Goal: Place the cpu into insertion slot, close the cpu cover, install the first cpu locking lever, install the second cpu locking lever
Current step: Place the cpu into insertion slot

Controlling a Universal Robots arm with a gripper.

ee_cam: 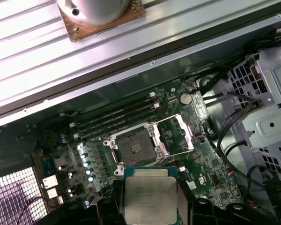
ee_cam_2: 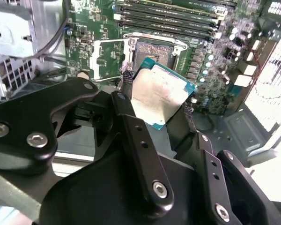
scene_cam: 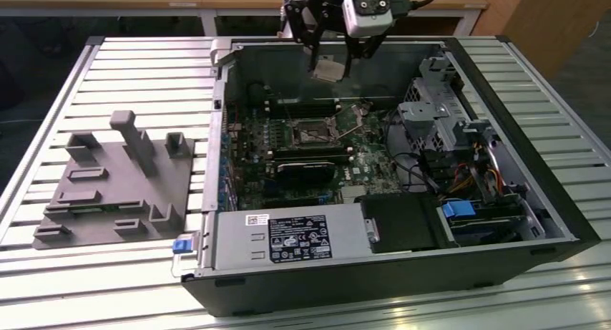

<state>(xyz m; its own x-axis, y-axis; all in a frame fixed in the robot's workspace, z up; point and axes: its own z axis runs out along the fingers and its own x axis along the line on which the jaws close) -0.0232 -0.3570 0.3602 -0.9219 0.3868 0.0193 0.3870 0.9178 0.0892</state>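
Note:
My gripper (scene_cam: 330, 64) hangs above the far side of the open computer case, shut on the cpu (scene_cam: 328, 71) by two opposite edges. In both wrist views the silvery-topped cpu (ee_cam_2: 159, 96) (ee_cam: 150, 197) sits between the black fingers (ee_cam_2: 127, 82), silvery top facing both cameras. Below it on the green motherboard, the insertion slot (ee_cam: 133, 147) (ee_cam_2: 152, 51) (scene_cam: 310, 133) lies bare. Beside the slot, the cpu cover (ee_cam: 177, 135) (ee_cam_2: 107, 58) stands flipped open. The cpu is well above the slot and apart from it.
Memory slots (ee_cam: 117, 117) run beside the socket. A black fan shroud (scene_cam: 305, 172), a power supply (scene_cam: 286, 237) and a drive cage with cables (scene_cam: 444, 119) crowd the case. A grey fixture block (scene_cam: 114, 180) sits on the slatted table at the exterior view's left.

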